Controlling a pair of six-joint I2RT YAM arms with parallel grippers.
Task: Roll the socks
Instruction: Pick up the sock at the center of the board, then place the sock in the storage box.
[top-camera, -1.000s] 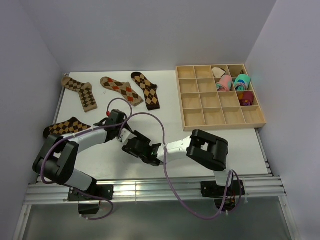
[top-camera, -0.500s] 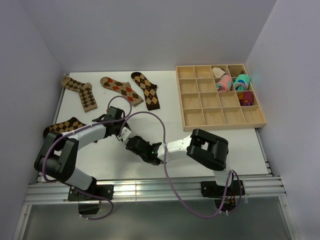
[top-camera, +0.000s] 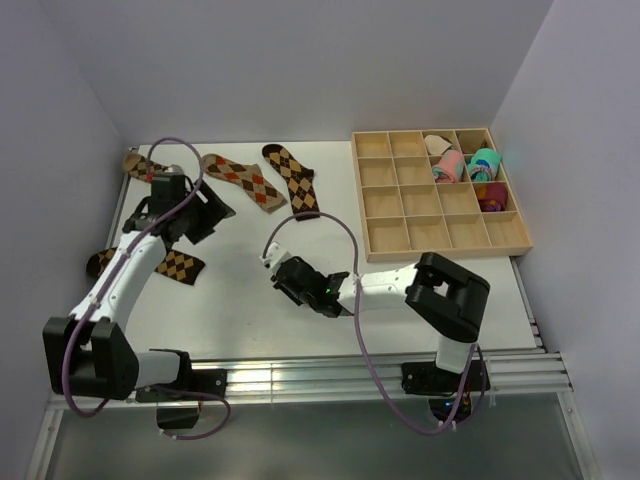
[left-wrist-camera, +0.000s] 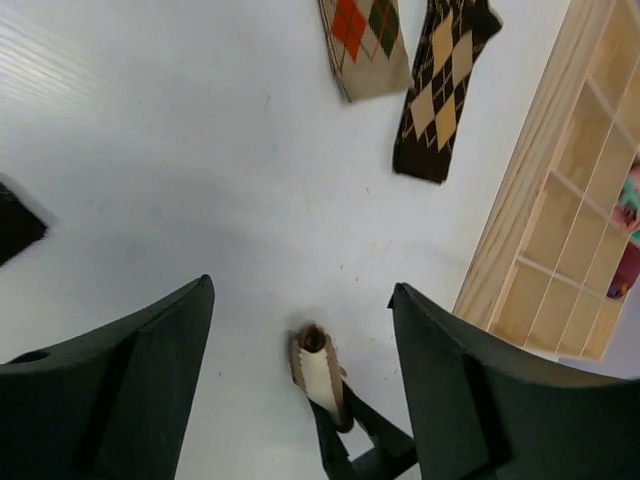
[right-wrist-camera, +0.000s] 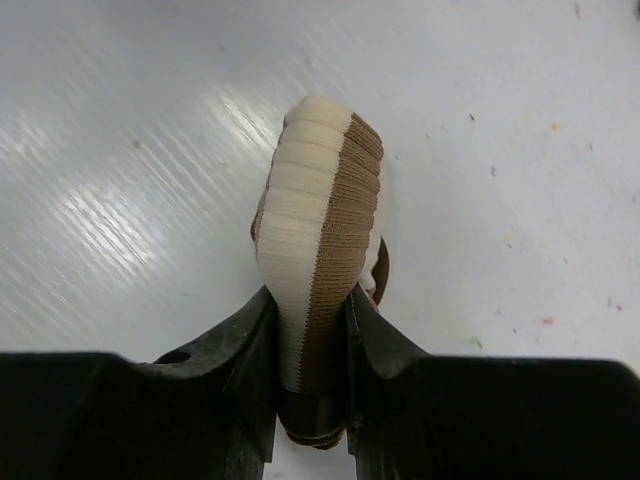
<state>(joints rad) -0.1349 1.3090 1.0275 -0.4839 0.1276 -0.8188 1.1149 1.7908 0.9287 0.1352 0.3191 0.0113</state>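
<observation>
1. The right hand (right-wrist-camera: 310, 312) is clamped on the rolled striped sock (right-wrist-camera: 315, 200) and holds the bundle on end low over the bench (top-camera: 230, 320), near its middle. Whether it touches the bench is unclear.
2. The left hand (left-wrist-camera: 302, 290) is spread wide and empty, over the bench's left side near the flat argyle socks (top-camera: 240, 180).
3. The knit looks soft, light and springy, so a roll pinched at one end would probably unwind. Grip across its middle.
4. A flat sock is best taken at the cuff or toe edge.

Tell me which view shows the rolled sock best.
Right wrist: the rolled sock sits large and central, clamped between the fingers, stripes clear. Left wrist shows it small and distant; the top view shows only a pale speck.
</observation>
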